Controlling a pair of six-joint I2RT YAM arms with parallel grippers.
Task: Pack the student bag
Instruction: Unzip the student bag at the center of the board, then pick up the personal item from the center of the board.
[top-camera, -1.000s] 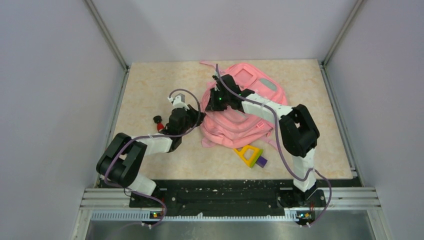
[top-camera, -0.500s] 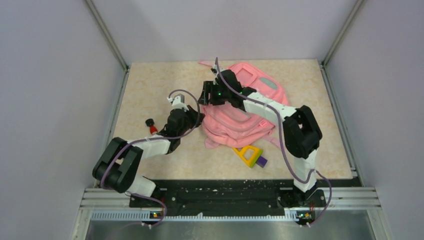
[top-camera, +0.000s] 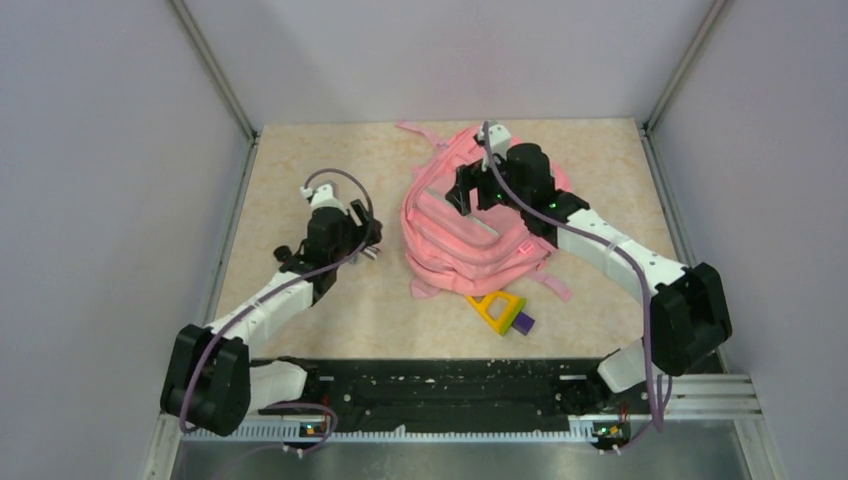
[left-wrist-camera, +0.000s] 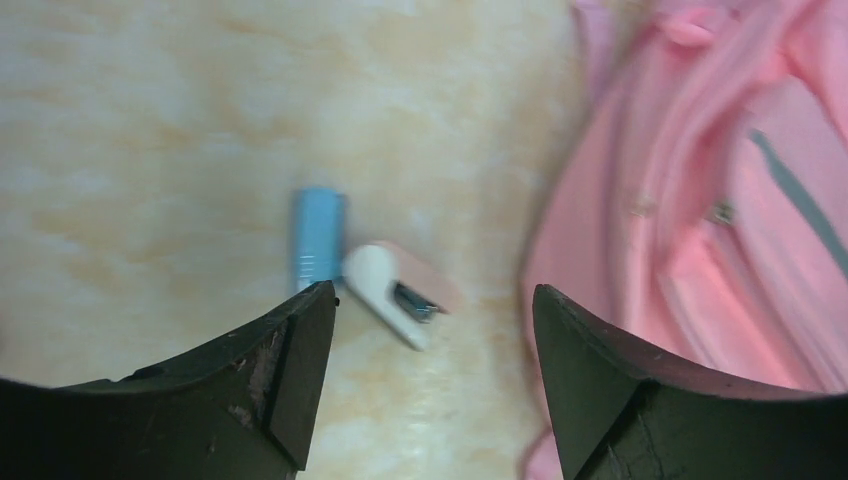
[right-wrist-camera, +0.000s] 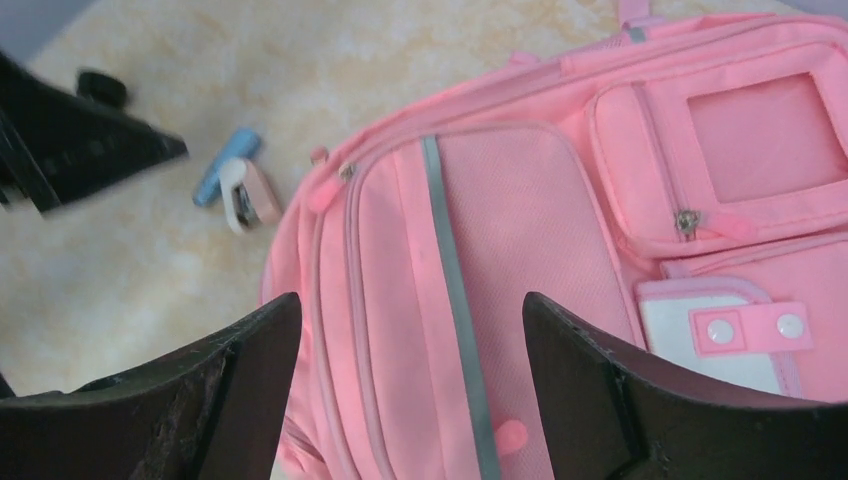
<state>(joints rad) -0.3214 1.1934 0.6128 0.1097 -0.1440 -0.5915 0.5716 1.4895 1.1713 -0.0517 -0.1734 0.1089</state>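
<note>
The right gripper (right-wrist-camera: 410, 300) is spread wide and holds nothing, right above the bag (right-wrist-camera: 520, 230). The left gripper (left-wrist-camera: 432, 295) gapes too, over a blue stick (left-wrist-camera: 318, 235) and a stapler (left-wrist-camera: 400, 295) just left of the bag. The bag lies mid-table (top-camera: 290, 170), nearer the far edge.

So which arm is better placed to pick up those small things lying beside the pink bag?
Left. The left fingers, open, hover over the blue tube and the small stapler, both framed between them. The right fingers, also open, are over the student bag instead.
</note>
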